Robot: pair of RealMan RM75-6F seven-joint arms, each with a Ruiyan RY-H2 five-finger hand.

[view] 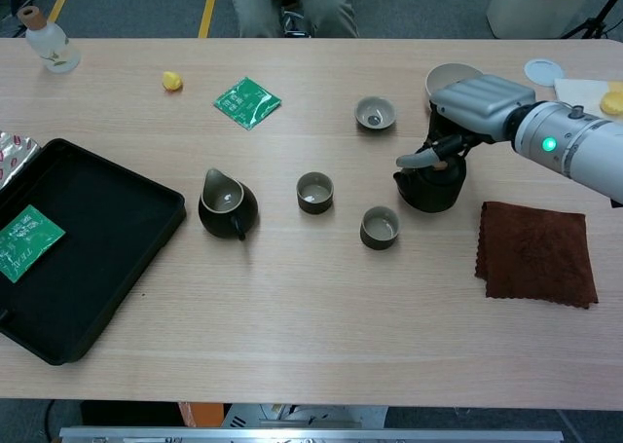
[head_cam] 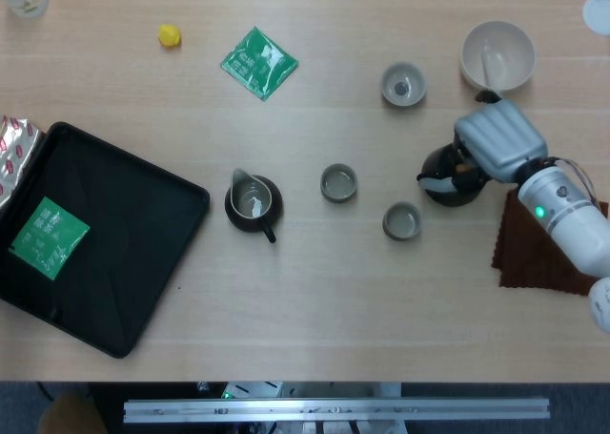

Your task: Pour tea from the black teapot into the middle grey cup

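Observation:
The black teapot (head_cam: 444, 184) (view: 428, 187) is at the table's right, its spout pointing left toward the cups. My right hand (head_cam: 496, 140) (view: 477, 107) grips it from above and from the right, with one finger stretched out over the lid toward the spout. Three grey cups lie left of it: a far one (head_cam: 402, 83) (view: 375, 113), one at the centre (head_cam: 338, 182) (view: 314, 191), and a near one (head_cam: 401, 221) (view: 380, 227) just below the spout. Whether the pot's base touches the table is unclear. My left hand does not appear in either view.
A black pitcher (head_cam: 254, 202) (view: 227, 203) stands left of the cups. A white bowl (head_cam: 498, 54) (view: 450, 78) sits behind my hand and a brown cloth (head_cam: 534, 253) (view: 536, 251) lies in front of my arm. A black tray (head_cam: 114, 243) (view: 97, 239) fills the left side.

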